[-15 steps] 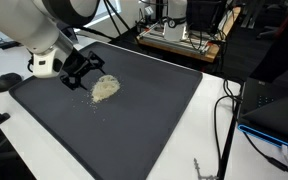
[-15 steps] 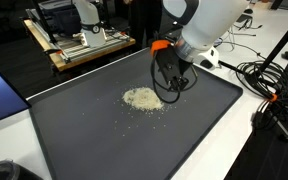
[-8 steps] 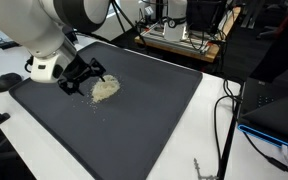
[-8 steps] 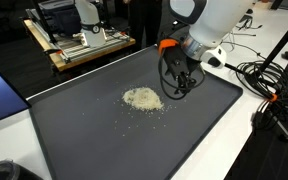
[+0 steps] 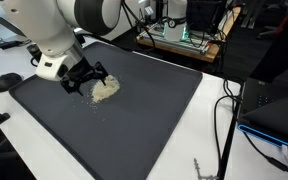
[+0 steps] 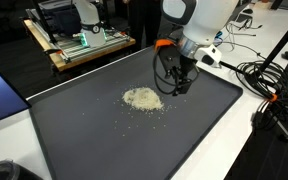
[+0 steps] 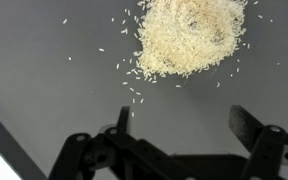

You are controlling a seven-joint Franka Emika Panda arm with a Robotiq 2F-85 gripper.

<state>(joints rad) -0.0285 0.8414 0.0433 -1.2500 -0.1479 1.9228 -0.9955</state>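
Note:
A small heap of pale rice grains [image 5: 105, 88] lies on a dark grey mat [image 5: 144, 110]; it also shows in the other exterior view [image 6: 142, 98] and at the top of the wrist view [image 7: 187, 36]. My gripper [image 5: 89, 80] hovers just above the mat beside the heap, seen also in an exterior view [image 6: 176, 82]. Its two black fingers stand wide apart in the wrist view [image 7: 184, 120], with bare mat and a few stray grains between them. It is open and holds nothing.
The mat [image 6: 134, 130] covers a white table. A wooden cart with equipment [image 6: 79, 40] stands behind it. Cables [image 6: 269, 85] lie beside the mat, and a laptop [image 5: 279, 110] sits at the table's side. A black object [image 5: 6, 82] lies by the mat's corner.
The gripper has shifted slightly beside the rice heap, staying low over the mat and open. The heap has not moved.

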